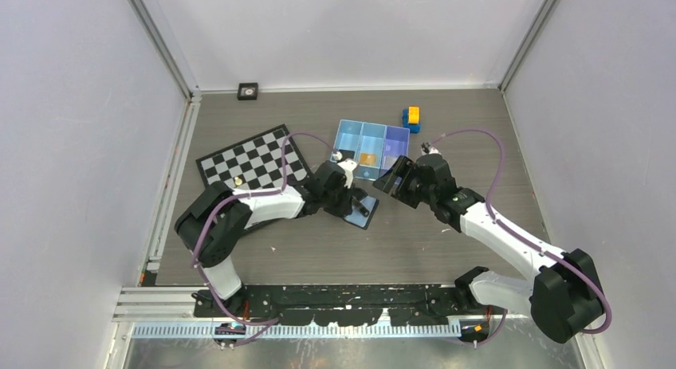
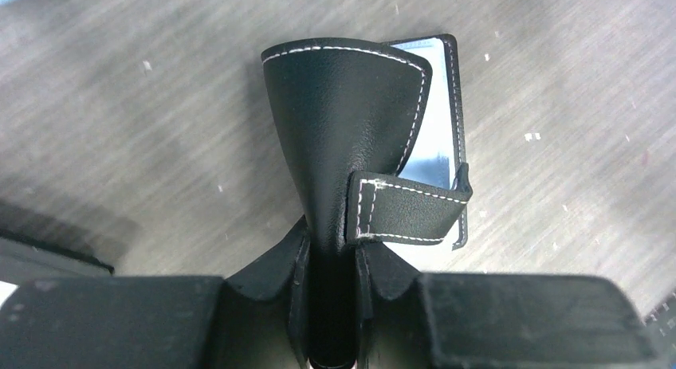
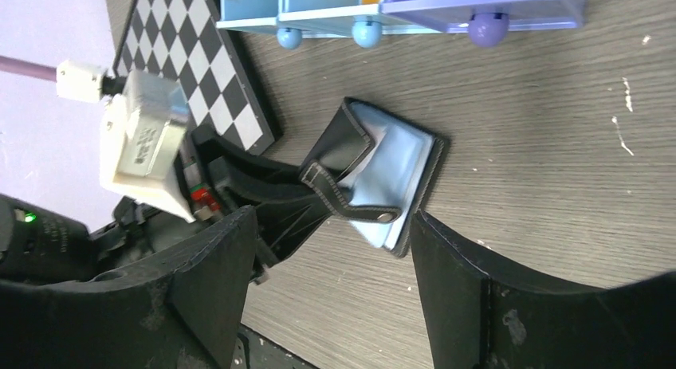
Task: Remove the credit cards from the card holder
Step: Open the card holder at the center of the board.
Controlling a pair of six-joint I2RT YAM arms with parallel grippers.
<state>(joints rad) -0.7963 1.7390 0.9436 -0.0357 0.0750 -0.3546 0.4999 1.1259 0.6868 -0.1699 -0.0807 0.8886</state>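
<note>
The card holder (image 3: pixel 398 178) lies open on the tabletop (image 3: pixel 558 186) near the blue tray (image 3: pixel 398 6), its pale silvery inner face up. The left gripper (image 2: pixel 332 253) has its jaws pressed together on the black cover flap (image 2: pixel 343 122), holding it upright. The flap bows in the pinch, so the cover looks soft and pliant (stitched, leather-like). The right gripper (image 3: pixel 331 225) hovers just beside the holder, jaws spread wide with nothing between them. No credit card can be told apart from the shiny inner face. By my judgement the holder is light and would slide or lift with any pull. The cards should be thin, stiff and slick — best pinched by an exposed edge while the flap is held back.
</note>
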